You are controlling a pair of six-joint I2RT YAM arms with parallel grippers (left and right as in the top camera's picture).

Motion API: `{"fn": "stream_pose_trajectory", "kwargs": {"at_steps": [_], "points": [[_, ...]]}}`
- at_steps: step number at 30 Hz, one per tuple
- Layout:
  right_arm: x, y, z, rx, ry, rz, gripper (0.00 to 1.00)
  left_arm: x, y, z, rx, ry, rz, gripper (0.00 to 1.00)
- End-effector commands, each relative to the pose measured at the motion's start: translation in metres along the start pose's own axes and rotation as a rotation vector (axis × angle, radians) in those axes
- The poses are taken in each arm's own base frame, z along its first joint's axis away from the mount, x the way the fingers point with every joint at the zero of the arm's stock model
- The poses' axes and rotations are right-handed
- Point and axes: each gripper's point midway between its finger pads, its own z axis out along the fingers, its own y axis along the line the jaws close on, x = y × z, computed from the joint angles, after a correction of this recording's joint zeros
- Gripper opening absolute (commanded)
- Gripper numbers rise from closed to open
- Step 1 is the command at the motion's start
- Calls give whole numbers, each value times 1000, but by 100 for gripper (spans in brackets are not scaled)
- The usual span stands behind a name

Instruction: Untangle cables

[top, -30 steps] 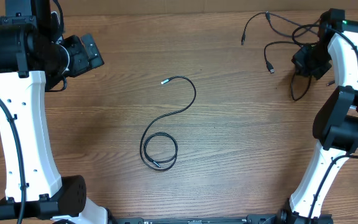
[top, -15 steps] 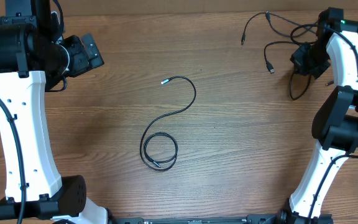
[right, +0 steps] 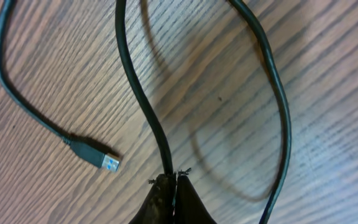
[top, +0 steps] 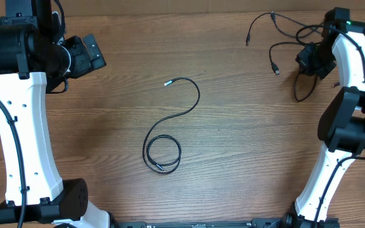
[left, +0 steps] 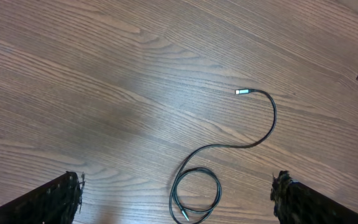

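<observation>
Plainly the right claw (right: 171, 182), clamped shut on one cord (right: 137, 93) at the right edge of the tangled cables (top: 282, 39), is the nearer (left claw (left: 176, 196) gapes empty, well apart leftwards), cord running straight ahead.

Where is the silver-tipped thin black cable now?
Overhead, the silver-tipped black cable lies alone at the wooden table's centre, well left of the bunched black cables beside the right claw.

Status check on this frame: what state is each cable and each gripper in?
single cable: lying free mid-table, one end curled in a loop.
bunched cables: loosely tangled at the far right, one cord pinched.
left gripper: open, empty.
right gripper: shut on a cord of the bunch.
</observation>
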Motion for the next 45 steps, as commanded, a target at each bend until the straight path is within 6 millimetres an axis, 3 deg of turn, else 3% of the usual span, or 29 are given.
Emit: {"fn": "stream_pose_trajectory", "kwargs": {"at_steps": [1,31,45], "points": [[2,-1,12,17,11,-3,4,0,-2,-1,1,-4,25,100],[-4,12,20,-10,-26,-24,4,0,-2,-1,1,-5,25,100],[3,4,53,-6,-18,-19,4,0,-2,-1,1,-5,25,100]]}}
